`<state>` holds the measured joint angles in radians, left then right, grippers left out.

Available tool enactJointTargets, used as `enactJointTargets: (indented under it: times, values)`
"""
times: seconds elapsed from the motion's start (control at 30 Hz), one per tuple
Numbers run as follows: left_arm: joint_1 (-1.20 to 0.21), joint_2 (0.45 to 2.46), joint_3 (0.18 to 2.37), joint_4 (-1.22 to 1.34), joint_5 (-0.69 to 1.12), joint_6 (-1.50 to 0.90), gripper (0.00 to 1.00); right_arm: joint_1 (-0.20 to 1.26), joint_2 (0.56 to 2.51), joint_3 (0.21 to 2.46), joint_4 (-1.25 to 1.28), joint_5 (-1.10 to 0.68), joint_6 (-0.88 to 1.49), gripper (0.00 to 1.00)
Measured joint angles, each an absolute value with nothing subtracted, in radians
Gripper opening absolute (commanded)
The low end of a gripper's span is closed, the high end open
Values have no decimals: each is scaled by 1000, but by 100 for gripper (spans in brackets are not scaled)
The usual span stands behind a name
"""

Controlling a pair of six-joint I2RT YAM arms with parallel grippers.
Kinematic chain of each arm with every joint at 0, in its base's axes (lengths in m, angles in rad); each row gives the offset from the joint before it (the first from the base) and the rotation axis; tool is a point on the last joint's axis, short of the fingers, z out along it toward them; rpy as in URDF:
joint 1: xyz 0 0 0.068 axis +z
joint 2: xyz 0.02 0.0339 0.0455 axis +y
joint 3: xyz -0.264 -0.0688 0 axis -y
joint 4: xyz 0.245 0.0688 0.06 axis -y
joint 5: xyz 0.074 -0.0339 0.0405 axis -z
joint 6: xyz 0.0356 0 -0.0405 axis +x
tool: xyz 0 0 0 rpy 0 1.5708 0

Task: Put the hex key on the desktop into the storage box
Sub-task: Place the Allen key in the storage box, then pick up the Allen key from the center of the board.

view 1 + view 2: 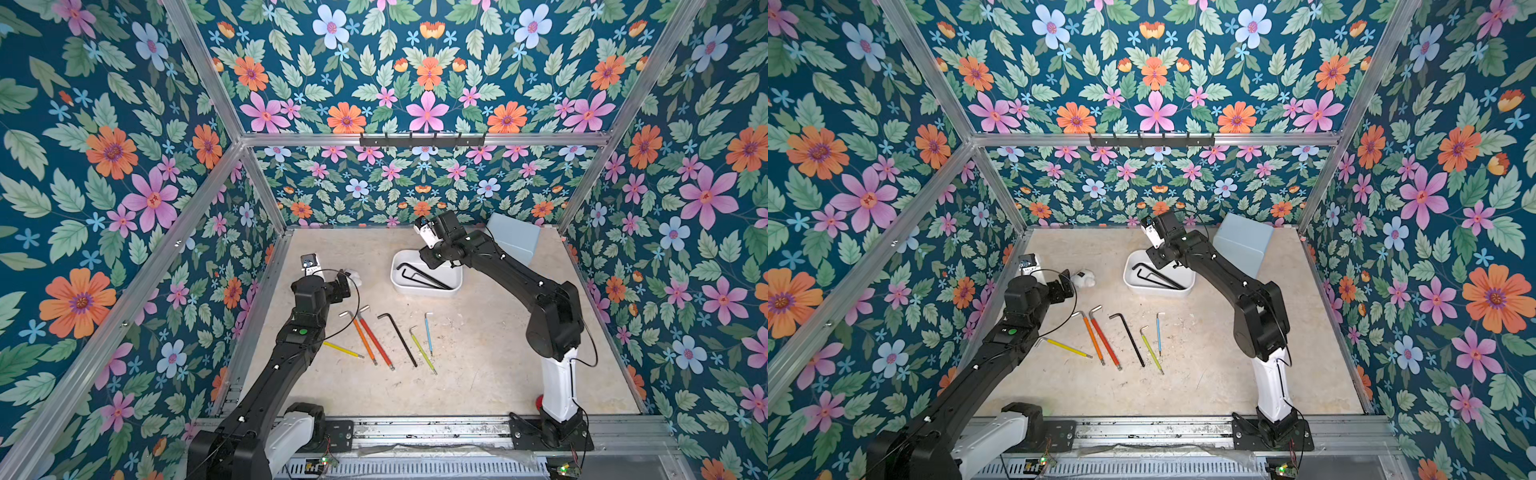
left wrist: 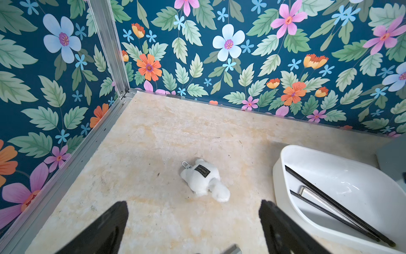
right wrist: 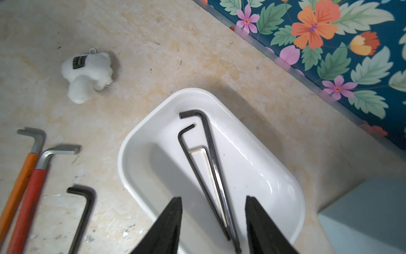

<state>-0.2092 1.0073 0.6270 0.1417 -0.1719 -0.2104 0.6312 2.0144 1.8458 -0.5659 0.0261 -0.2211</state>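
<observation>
Right pincer (image 3: 213,198) hangs over the storage box (image 3: 142,140), jaws roughly half apart, nothing between them. Left pincer (image 2: 193,203) is wide open and empty, near a plush toy (image 2: 204,180).

Three hex keys lie in the box: thick black key (image 3: 211,143), thin black key (image 3: 186,151), silver key (image 3: 206,162). Six lie in a row on the desktop (image 1: 478,365): yellow (image 1: 343,350), orange (image 1: 363,338), red (image 1: 376,338), black (image 1: 401,340), green (image 1: 422,351), blue (image 1: 428,332).

We judge this drop complete, with fetching next.
- Lift straight up first, so the fingers clear the rim and the long shafts.
- Set the jaws across a shaft, near its middle.
- Come down to the desktop, since the keys lie flat.
- Orange and red sit very close together, so we risk pinching both.
</observation>
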Motion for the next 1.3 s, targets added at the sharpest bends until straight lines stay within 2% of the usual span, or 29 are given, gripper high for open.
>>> enactJointTargets:
  times: [0.23, 0.5, 0.73, 1.3]
  values:
    - [-209, 1004, 625, 142, -160, -217, 99, 704, 1810, 1592, -563, 104, -30, 52]
    - [-209, 1006, 625, 142, -157, -229, 99, 758, 1688, 1344, -581, 75, 249, 50]
    - [-209, 1002, 625, 141, -153, -236, 100, 808, 1760, 1266, -582, 53, 400, 49]
    - [-209, 1000, 625, 141, -157, -237, 99, 864, 1967, 1336, -568, 49, 461, 45]
